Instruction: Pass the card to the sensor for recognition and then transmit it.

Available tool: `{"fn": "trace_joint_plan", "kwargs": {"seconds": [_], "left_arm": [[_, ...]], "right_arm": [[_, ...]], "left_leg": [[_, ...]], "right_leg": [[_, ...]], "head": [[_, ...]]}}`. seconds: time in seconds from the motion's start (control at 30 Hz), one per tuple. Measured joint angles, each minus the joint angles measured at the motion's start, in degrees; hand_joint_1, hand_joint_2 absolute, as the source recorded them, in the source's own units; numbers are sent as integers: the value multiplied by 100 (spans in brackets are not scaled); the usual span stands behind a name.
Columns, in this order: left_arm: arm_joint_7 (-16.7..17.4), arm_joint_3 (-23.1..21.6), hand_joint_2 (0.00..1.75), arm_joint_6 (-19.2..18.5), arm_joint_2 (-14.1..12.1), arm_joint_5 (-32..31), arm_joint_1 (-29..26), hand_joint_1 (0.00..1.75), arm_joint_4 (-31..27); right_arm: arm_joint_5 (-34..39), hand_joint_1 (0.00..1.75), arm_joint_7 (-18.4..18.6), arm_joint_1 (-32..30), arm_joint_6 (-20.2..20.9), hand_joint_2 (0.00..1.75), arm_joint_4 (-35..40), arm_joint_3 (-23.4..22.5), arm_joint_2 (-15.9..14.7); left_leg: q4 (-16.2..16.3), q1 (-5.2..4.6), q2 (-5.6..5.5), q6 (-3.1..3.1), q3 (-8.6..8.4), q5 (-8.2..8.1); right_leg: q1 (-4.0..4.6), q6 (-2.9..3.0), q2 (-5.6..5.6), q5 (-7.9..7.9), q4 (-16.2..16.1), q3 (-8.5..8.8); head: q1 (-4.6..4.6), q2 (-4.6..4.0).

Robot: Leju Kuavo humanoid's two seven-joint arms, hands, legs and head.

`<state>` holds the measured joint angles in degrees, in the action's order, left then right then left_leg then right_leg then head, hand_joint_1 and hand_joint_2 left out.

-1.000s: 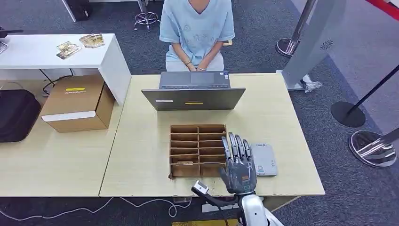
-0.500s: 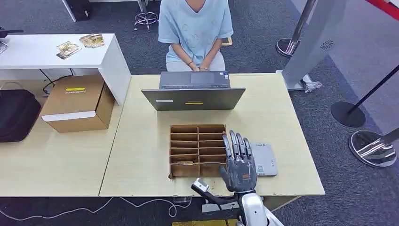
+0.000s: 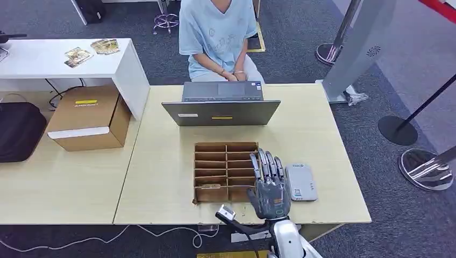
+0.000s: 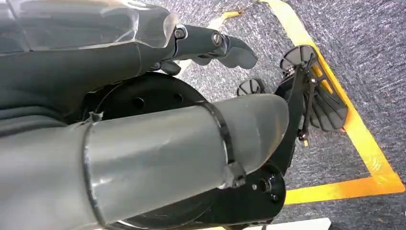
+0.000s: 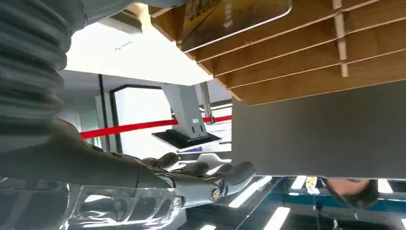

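Note:
A wooden divider box [image 3: 226, 172] sits mid-table, and a card [image 3: 211, 186] lies in its near-left compartment. The grey sensor pad [image 3: 301, 183] lies flat just right of the box. My right hand [image 3: 268, 183] hovers with fingers stretched forward and apart over the box's near-right corner, holding nothing. In the right wrist view its fingers [image 5: 206, 178] reach out beside the box's slats [image 5: 306, 62], with the card [image 5: 234, 17] leaning in a slot. My left hand [image 4: 143, 96] hangs over the carpet with its fingers [image 4: 218, 45] extended and nothing in it.
An open laptop [image 3: 221, 110] stands behind the box, and a person in a light blue shirt [image 3: 218, 32] sits at it. A cardboard carton [image 3: 88, 118] and a black bag [image 3: 19, 131] rest on the left table. Barrier posts [image 3: 398, 129] stand to the right.
My right hand has shifted only slightly left, still over the box's right edge. The person has leaned a little to the left.

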<state>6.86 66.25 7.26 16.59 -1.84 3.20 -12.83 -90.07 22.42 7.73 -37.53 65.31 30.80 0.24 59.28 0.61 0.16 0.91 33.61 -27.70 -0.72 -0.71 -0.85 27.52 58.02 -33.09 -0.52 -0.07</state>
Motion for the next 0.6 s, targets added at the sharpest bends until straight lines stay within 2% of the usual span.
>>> {"fn": "trace_joint_plan", "kwargs": {"seconds": [0.33, 0.6], "left_arm": [[0, -4, 0, 15, 2, -7, -1, 0, 0], [0, -26, 0, 22, 2, -24, -1, 0, 0]], "right_arm": [[0, 0, -503, -217, 564, 175, 267, -256, 240], [0, 0, -649, -401, 865, 175, 677, -382, 293]], "left_leg": [[0, 0, 0, 0, 1, 0], [0, 0, 0, 0, 1, 0]], "right_leg": [[0, 0, -1, 0, 0, 0], [0, 0, 0, 0, 0, 0]], "head": [[0, 0], [0, 0]]}}
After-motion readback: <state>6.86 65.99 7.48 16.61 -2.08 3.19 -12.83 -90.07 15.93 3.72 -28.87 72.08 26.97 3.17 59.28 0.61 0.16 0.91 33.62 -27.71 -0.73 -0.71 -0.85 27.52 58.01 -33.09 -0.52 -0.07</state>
